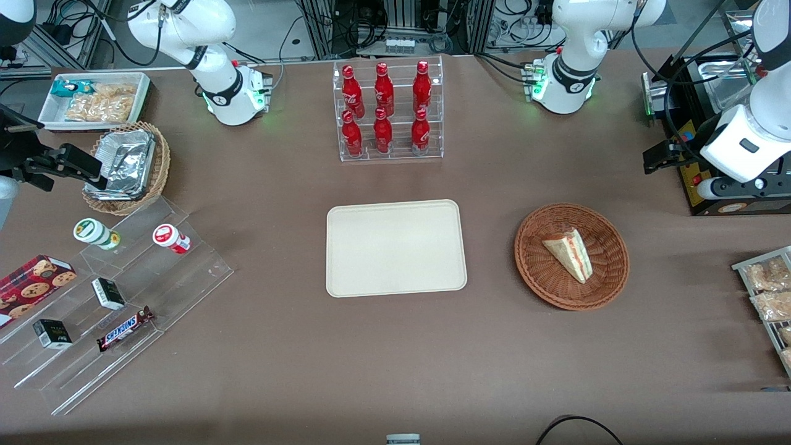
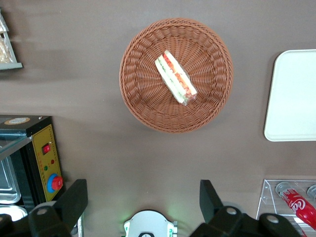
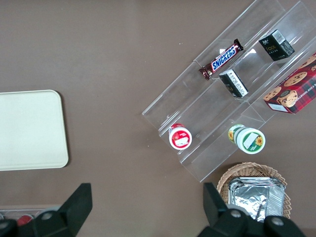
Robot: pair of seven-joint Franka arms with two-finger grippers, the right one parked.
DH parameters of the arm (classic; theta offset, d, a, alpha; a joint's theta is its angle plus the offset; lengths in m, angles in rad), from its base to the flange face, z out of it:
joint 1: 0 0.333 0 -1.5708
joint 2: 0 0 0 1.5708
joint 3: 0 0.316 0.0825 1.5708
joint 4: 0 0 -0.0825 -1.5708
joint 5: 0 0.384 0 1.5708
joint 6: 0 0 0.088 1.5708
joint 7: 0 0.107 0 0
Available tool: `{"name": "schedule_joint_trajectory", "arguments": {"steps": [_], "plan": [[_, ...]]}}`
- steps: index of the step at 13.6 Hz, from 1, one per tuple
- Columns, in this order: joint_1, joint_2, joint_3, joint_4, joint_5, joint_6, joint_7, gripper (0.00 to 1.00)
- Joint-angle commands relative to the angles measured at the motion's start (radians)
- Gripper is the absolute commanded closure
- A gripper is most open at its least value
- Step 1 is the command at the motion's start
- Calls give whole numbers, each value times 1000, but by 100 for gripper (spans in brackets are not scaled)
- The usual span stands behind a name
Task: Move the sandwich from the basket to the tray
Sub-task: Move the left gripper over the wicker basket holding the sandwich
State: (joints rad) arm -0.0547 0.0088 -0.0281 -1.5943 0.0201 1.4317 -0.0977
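Black and wide apart, the two fingers of the left gripper [image 2: 143, 202] hold nothing; in the front view the gripper [image 1: 664, 157] shows at the right edge of the frame, high above the table and well apart from the basket. Seen from its wrist camera, it hangs over bare brown table [image 2: 98, 148] with the round reddish-brown wicker basket [image 2: 143, 106] near it. The sandwich [image 2: 176, 77] lies in that basket, a pale wedge with red, green and cream layers showing along its edge; in the front view the sandwich [image 1: 570, 254] sits at the middle of the basket [image 1: 537, 272], right of centre in the frame. The cream-beige tray [image 1: 395, 247] lies flat at the centre of the front view, beside the basket and apart from it, with nothing on it. A clear rack of red bottles [image 1: 386, 111] stands in the upper middle, farther from the front camera than the tray. Toward the parked arm's end of the table, at the left of the frame, are a tan basket with foil containers [image 1: 126, 164] and a stepped clear stand holding a Snickers bar [image 1: 125, 329].
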Motion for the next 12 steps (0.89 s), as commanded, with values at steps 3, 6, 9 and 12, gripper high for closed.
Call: {"name": "schedule_joint_trajectory", "arguments": {"steps": [3, 6, 9, 12], "plan": [[-11, 3, -1, -16, -11, 19, 19, 0], [-13, 19, -4, -91, -12, 55, 16, 0], [-13, 0, -23, -241, -11, 206, 15, 0], [-13, -21, -23, -415, -12, 413, 10, 0]]}}
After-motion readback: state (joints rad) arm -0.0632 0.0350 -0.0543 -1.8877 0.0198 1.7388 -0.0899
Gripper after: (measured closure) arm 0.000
